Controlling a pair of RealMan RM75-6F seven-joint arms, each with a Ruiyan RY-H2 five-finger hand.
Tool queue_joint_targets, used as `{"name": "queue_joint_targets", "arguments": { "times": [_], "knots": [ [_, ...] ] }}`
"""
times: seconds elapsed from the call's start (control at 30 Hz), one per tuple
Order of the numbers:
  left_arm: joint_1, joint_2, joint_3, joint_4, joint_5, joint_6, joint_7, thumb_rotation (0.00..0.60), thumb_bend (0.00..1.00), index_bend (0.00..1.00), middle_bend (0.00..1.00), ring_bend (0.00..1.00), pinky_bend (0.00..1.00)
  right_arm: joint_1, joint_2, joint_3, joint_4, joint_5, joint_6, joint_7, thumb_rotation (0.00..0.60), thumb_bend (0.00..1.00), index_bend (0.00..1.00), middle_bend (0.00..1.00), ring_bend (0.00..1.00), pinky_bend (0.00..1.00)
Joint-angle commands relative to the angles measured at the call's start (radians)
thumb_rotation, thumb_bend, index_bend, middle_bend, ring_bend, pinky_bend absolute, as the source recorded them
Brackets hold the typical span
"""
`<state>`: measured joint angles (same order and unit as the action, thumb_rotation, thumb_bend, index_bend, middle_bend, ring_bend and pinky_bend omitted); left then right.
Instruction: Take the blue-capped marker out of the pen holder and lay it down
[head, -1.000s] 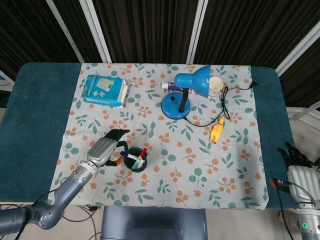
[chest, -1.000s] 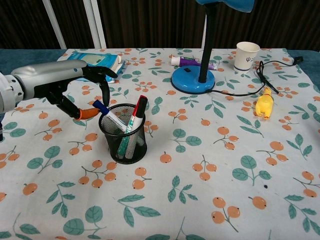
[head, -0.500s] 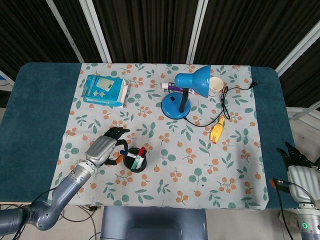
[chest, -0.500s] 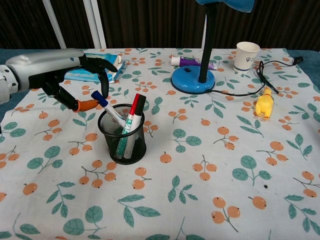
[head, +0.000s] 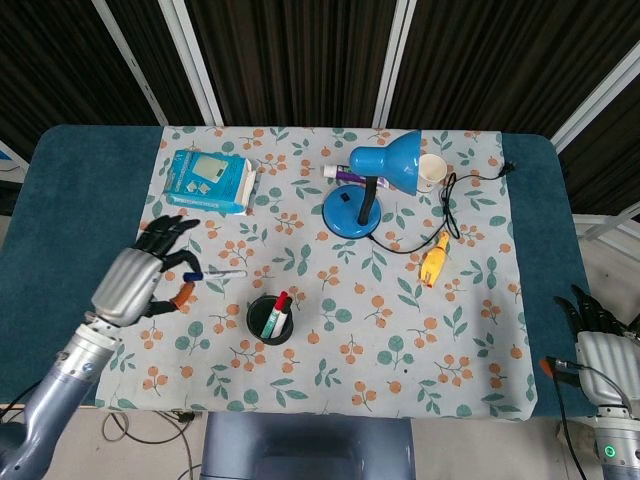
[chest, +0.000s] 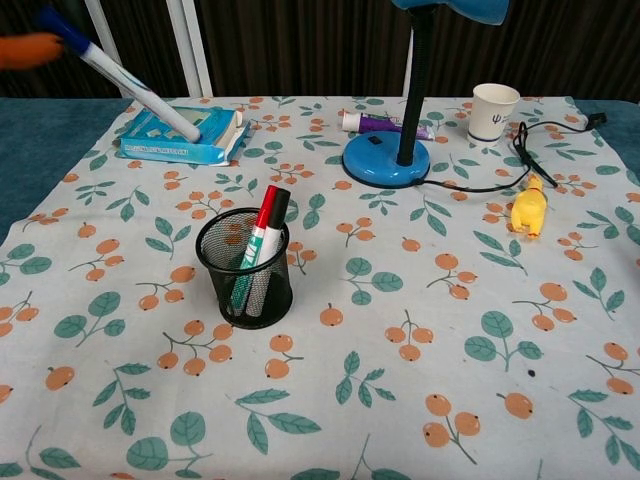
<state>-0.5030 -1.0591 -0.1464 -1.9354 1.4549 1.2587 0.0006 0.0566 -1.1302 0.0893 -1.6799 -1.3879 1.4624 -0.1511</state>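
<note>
My left hand (head: 135, 283) is raised over the left part of the floral cloth and pinches the blue-capped marker (head: 216, 273) at its cap end, so the white barrel points right. In the chest view the marker (chest: 135, 87) slants high at the upper left, clear of the holder, with only an orange fingertip (chest: 25, 48) showing. The black mesh pen holder (head: 270, 320) stands upright to the right of the hand, and a red-capped marker (chest: 262, 225) and a black-capped one remain in it. My right hand (head: 597, 345) rests off the table's right front corner, fingers apart and holding nothing.
A blue desk lamp (head: 370, 180) stands at the back centre with its black cord (head: 455, 205) trailing right. Near it are a paper cup (head: 432, 172), a purple pen (head: 340, 173) and a yellow toy chicken (head: 435, 258). A blue tissue pack (head: 210, 180) lies back left.
My left hand has lifted the blue-capped marker up and out of the pen holder and carried it left. The holder stayed in place. The right hand has not moved.
</note>
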Motion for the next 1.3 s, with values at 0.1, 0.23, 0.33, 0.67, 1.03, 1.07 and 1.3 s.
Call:
{"name": "queue_joint_targets", "arguments": {
  "times": [0.1, 0.23, 0.33, 0.67, 1.03, 1.07, 1.3],
  "knots": [
    [0.043, 0.036, 0.020, 0.085, 0.001, 0.001, -0.085, 0.600, 0.44, 0.54, 0.09, 0.00, 0.00, 0.001, 0.000, 0.002, -0.002, 0.004, -0.001, -0.004, 0.600, 0.19, 0.17, 0.05, 0.09, 0.18],
    [0.012, -0.019, 0.014, 0.168, -0.039, -0.062, -0.079, 0.600, 0.44, 0.54, 0.09, 0.00, 0.00, 0.000, -0.002, 0.002, -0.004, 0.005, 0.001, -0.009, 0.600, 0.19, 0.17, 0.05, 0.09, 0.18],
    [-0.020, -0.090, -0.001, 0.243, -0.065, -0.093, -0.053, 0.600, 0.44, 0.54, 0.09, 0.00, 0.00, -0.001, -0.002, 0.003, -0.004, 0.008, 0.002, -0.007, 0.600, 0.19, 0.17, 0.05, 0.09, 0.18],
    [-0.134, -0.272, -0.039, 0.389, -0.175, -0.206, 0.178, 0.600, 0.44, 0.54, 0.10, 0.00, 0.00, -0.004, 0.001, 0.005, -0.005, 0.015, 0.004, -0.003, 0.600, 0.19, 0.17, 0.05, 0.09, 0.18],
    [-0.202, -0.386, -0.057, 0.428, -0.248, -0.254, 0.273, 0.600, 0.43, 0.52, 0.10, 0.00, 0.00, -0.005, 0.002, 0.005, -0.003, 0.013, 0.006, 0.002, 0.600, 0.19, 0.17, 0.05, 0.09, 0.18],
    [-0.204, -0.387, -0.053, 0.428, -0.246, -0.261, 0.270, 0.600, 0.43, 0.52, 0.10, 0.00, 0.00, -0.005, 0.002, 0.006, -0.004, 0.014, 0.006, 0.003, 0.600, 0.19, 0.17, 0.05, 0.09, 0.18],
    [-0.215, -0.376, -0.013, 0.412, -0.208, -0.295, 0.258, 0.600, 0.17, 0.38, 0.09, 0.00, 0.00, -0.006, 0.000, 0.008, -0.001, 0.012, 0.012, -0.001, 0.600, 0.19, 0.17, 0.05, 0.09, 0.18]
  ]
}}
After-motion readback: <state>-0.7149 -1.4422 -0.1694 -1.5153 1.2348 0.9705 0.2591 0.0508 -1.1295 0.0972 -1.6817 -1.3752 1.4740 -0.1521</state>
